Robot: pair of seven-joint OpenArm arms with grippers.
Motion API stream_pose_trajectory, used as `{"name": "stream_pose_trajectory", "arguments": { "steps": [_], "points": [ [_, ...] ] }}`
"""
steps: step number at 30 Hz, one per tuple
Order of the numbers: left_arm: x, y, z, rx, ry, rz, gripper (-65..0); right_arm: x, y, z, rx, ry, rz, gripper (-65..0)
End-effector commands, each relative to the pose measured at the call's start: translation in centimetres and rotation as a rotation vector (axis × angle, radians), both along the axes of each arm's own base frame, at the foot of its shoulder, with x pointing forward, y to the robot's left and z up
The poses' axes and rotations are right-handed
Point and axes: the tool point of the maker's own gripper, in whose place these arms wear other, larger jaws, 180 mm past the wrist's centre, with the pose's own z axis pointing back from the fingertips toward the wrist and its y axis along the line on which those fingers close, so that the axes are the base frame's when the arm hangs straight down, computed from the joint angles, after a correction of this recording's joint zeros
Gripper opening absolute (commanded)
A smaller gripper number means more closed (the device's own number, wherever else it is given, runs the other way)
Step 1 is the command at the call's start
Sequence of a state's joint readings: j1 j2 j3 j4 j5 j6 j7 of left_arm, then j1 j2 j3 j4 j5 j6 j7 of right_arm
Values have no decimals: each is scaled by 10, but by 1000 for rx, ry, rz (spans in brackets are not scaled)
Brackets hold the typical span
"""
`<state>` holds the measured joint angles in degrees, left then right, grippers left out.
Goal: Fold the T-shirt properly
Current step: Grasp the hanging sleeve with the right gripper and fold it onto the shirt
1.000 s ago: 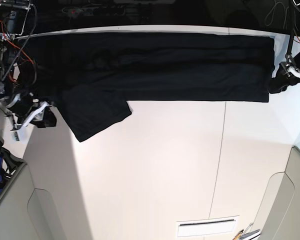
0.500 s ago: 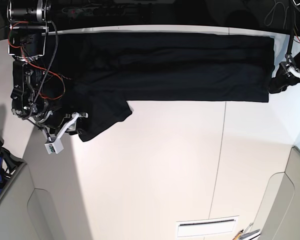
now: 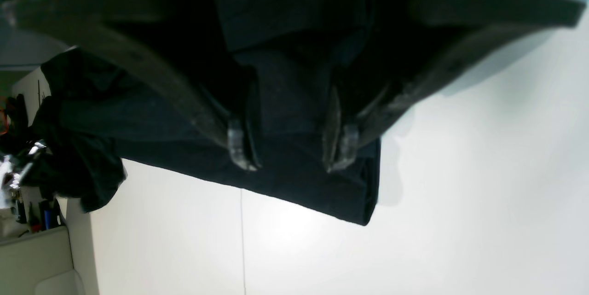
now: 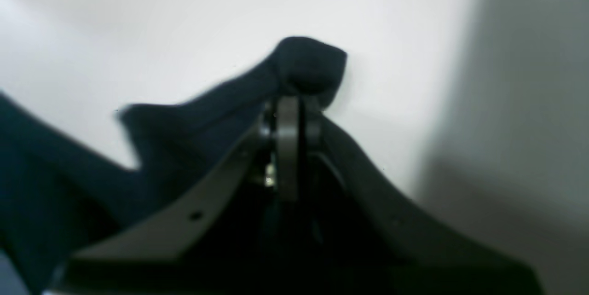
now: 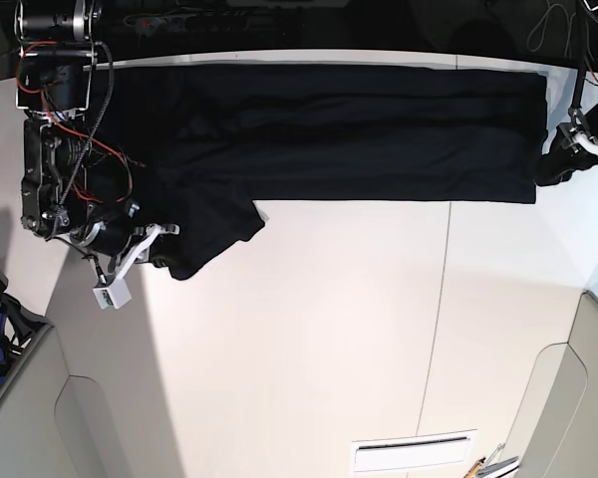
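Closest to my right wrist camera, my right gripper (image 4: pixel 294 115) has its two fingers pressed together on a bunched fold of the T-shirt (image 4: pixel 308 65), and a small knob of black fabric pokes out just past the fingertips. The cloth trails away from that pinch toward the left of the view, over the white table (image 4: pixel 184 19).

In my left wrist view, my left gripper (image 3: pixel 290 147) stands spread, its fingertips (image 3: pixel 239 145) apart and poised over the end of the garment; I cannot tell whether they touch the fabric. Nothing is caught between them. The squared corner of the folded shirt (image 3: pixel 363 203) lies just below and beyond the tips, flat on the pale surface.

Farther out, from the base view, the T-shirt (image 5: pixel 349 129) stretches as a long dark band across the far side of the table (image 5: pixel 379 329), reaching from one arm to the other. One sleeve flap (image 5: pixel 214 234) hangs out of the band toward the near side, and my right gripper (image 5: pixel 154 249) holds the tip of that flap. My left gripper (image 5: pixel 558 164) sits at the opposite end of the band, at its edge
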<state>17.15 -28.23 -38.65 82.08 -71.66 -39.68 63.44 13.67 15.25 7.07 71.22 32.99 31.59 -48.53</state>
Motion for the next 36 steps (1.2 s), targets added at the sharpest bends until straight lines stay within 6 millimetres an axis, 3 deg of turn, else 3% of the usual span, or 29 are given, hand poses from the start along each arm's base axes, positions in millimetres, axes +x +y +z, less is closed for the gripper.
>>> {"name": "stream_pose_trajectory", "arguments": {
  "steps": [1, 6, 12, 18, 24, 34, 36],
  "points": [
    [8, 5, 15, 12, -51, -1, -390, 12, 2, 25, 13, -81, 9, -650],
    [8, 5, 15, 12, -51, -1, -390, -9, 28, 60, -6, -180, 88, -650],
    [8, 5, 15, 12, -51, -1, -390, -60, 69, 82, 61, -200, 177, -650],
    [8, 5, 15, 12, -51, -1, -390, -115, 97, 67, 196, -85, 202, -650],
    [8, 5, 15, 12, -51, -1, -390, -159, 103, 44, 260, 39, 192, -650],
    [9, 5, 16, 12, -55, 1, -390, -168, 100, 35, 232, 68, 188, -650],
    [9, 5, 16, 12, -55, 1, -390, -168, 100, 35, 233, 65, 189, -542]
  ]
}}
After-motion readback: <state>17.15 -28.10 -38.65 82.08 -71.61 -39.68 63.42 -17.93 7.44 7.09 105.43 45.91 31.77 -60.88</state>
